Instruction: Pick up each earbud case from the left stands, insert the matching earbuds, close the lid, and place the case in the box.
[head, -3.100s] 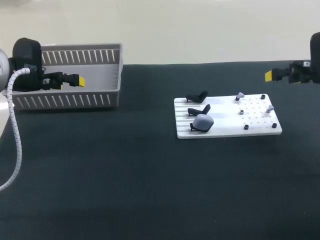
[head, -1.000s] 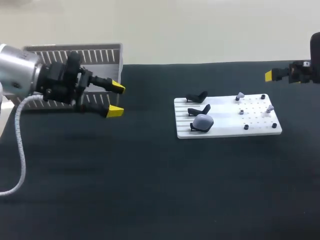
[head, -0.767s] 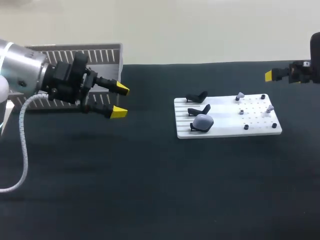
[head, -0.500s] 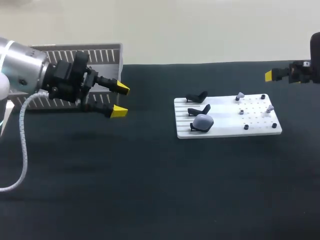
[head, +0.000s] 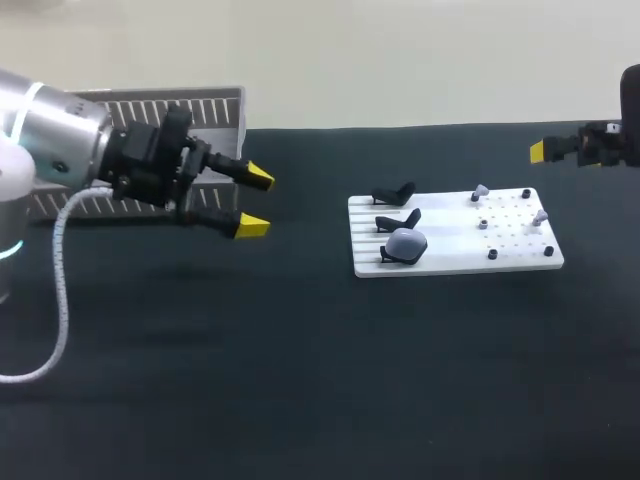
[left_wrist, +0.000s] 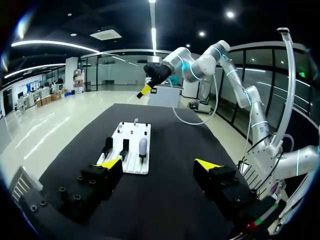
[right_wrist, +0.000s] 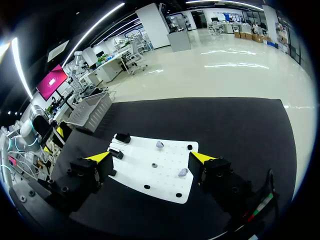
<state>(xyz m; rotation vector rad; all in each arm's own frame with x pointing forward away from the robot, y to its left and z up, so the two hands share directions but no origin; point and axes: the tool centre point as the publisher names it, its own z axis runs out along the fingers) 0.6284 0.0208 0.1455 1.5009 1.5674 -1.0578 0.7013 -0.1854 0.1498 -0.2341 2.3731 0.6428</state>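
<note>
Earbud case (head: 406, 244), grey-blue and rounded, sits on the nearest of three stands at the left end of white board (head: 455, 262). I cannot tell whether its lid is shut. The two other black stands (head: 394, 192), farther back on the board, are bare. The board's right half is a peg grid with two grey earbuds (head: 480, 190), one at the far edge and one toward the right edge. It also has small black pieces (head: 492, 255), too small to identify. The board lies flat on dark table (head: 300, 380), right of the middle. Box (head: 200, 105), grey with slatted walls, stands at the table's far left, well apart from the board. Left gripper (head: 254, 202) hangs above the table just right of the box, between box and board, with its tips pointing right. Its fingers are spread wide with nothing between them. In its wrist view the board and case lie ahead, well apart from the fingers. Right gripper (right_wrist: 151, 157) is at the far right edge of the table, above the surface and apart from the board. The head view shows only one of its yellow tips. Its wrist view shows the fingers wide apart and holding nothing, with the board ahead and the box far beyond.
</note>
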